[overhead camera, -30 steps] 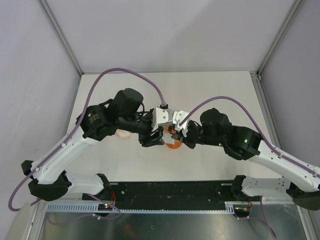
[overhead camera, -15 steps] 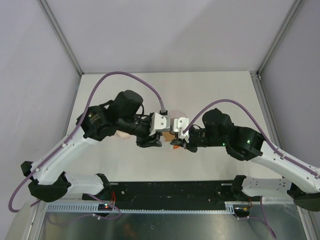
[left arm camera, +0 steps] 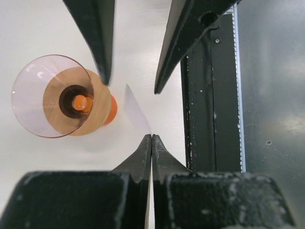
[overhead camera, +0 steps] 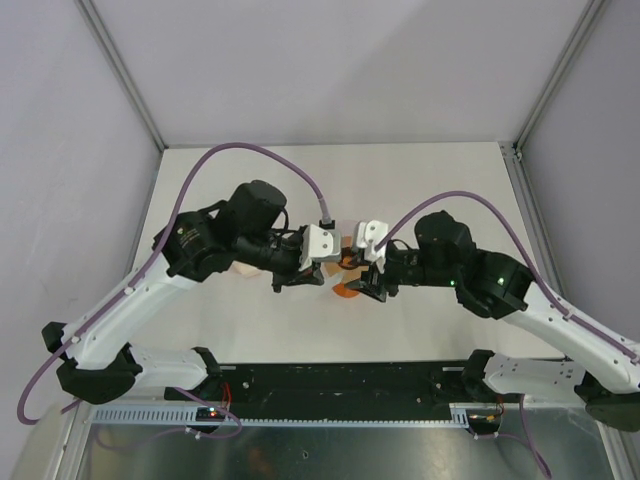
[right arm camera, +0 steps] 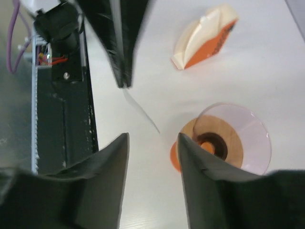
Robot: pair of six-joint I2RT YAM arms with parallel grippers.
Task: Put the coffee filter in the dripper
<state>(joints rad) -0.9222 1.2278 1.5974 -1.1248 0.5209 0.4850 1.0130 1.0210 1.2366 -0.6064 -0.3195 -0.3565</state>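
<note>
Left wrist view tells most of it: the left claw (left arm camera: 151, 139) is pinched tight on the coffee filter (left arm camera: 136, 110), which shows edge-on as a thin white sliver sticking out past the tips. The dripper (left arm camera: 32, 95) sits on the desk (left arm camera: 143, 28) just beside it, mouth up, nothing inside. The right claw (right arm camera: 152, 138) is spread wide, one finger on each side of the filter's free end, not touching it as far as I can tell.

The filter looks flat, so I'd say the trick is using the right claw to pop it open into a cone. Then lower it point-first over the dripper's middle and release only once it's seated. Go gentle, paper that thin will crumple.

Around it: a cream and orange stack of filters (right arm camera: 202, 43) lies well apart from the dripper, and a black rail (left arm camera: 206, 95) runs along the desk edge. Both claws are crowded right by the dripper, so knocking it off its wooden ring (left arm camera: 97, 114) is the main risk.
</note>
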